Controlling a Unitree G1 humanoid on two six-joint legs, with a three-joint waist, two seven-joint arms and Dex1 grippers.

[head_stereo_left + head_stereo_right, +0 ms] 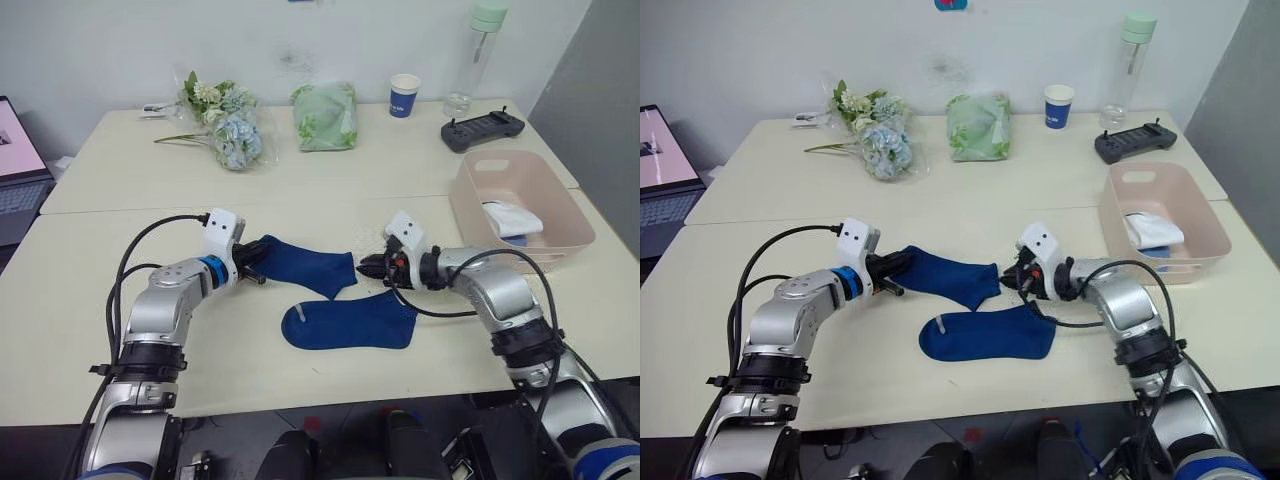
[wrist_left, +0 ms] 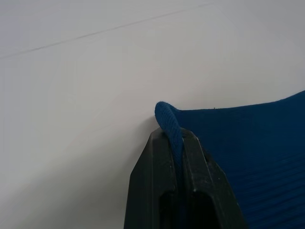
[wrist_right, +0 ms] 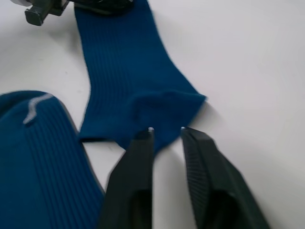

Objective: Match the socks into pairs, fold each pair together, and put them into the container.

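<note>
left end effector (image 1: pixel 252 266) is reaching inward, low over the counter (image 1: pixel 120 300), pinched tight on the cuff edge of one navy sock (image 1: pixel 300 263). second navy sock (image 1: pixel 350 322) lies flat just in front of it. right end effector (image 1: pixel 368 265) points back at the first sock's other end, fingers slightly apart, holding nothing. pink container (image 1: pixel 560 215) sits far right with a white sock (image 1: pixel 512 218) inside.

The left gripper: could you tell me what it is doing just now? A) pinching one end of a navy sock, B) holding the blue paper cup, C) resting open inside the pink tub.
A: the left gripper is shut on the edge of the farther navy sock.
</note>
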